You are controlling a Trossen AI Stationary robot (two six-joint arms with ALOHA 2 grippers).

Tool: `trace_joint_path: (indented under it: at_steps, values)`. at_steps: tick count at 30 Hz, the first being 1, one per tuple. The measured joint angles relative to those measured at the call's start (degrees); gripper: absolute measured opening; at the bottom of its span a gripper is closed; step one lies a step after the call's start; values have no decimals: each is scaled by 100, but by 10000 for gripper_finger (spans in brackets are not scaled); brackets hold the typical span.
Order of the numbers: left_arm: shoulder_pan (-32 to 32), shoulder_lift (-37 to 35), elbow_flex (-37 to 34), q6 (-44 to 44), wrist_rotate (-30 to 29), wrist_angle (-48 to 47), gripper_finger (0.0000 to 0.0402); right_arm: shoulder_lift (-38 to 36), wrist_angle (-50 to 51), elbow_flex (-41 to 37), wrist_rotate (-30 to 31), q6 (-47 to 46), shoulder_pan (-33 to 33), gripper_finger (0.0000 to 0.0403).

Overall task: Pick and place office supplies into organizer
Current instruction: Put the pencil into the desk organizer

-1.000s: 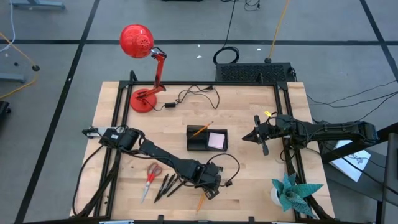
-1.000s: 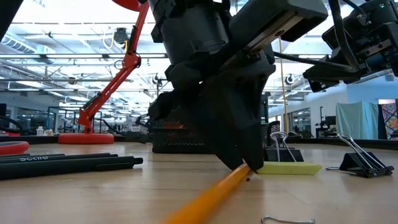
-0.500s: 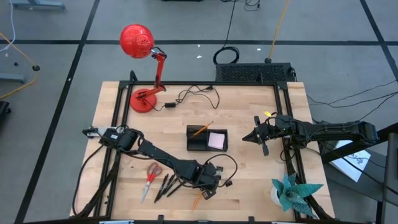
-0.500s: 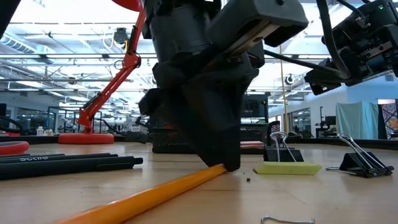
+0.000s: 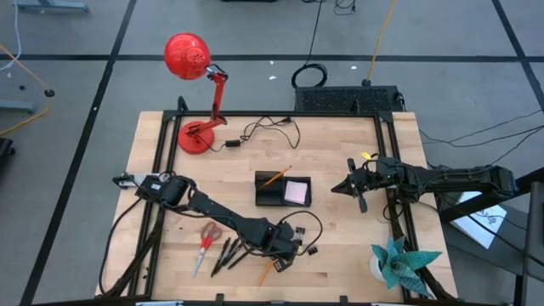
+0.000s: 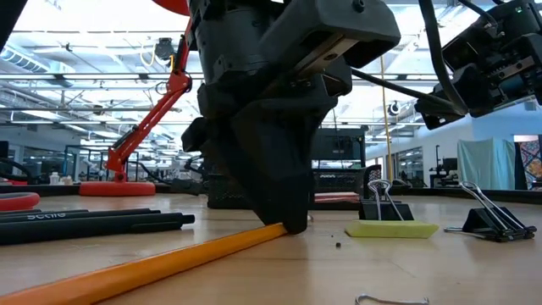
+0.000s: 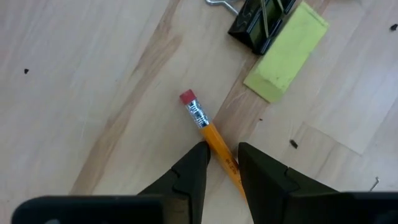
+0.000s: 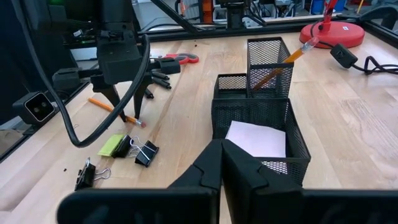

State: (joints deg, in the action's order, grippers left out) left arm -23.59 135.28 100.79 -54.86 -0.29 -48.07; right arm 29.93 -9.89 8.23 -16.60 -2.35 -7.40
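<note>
Wooden table (image 5: 340,144), red lamp (image 5: 194,136) near back left corner, black organizer (image 5: 274,194) in middle, scissors (image 5: 206,240), pens (image 5: 228,253), pencil (image 5: 269,274) near front edge

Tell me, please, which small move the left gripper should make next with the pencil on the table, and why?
Probably close the fingers on it. The left gripper is down at the table with its fingers part open around the orange pencil, which lies flat on the wood near the eraser end. The mesh organizer stands farther back, so the pencil must clear the table before being carried there. The right gripper waits shut beside the organizer.
</note>
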Motion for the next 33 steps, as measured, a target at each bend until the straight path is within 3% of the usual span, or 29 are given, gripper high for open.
trace_joint_path:
  at_steps: [11,20,26,33]
  values:
    - [0,-13,0,590,21,-71,11,-2,94,0,0,0,0,4]
    - [-21,-120,-36,1406,-194,80,28,-2,101,0,0,0,0,4]
    - [4,-597,-129,1798,-681,249,15,-2,109,0,1,0,2,4]
    - [152,-1183,-109,2341,-1287,444,26,-2,116,0,2,0,2,4]
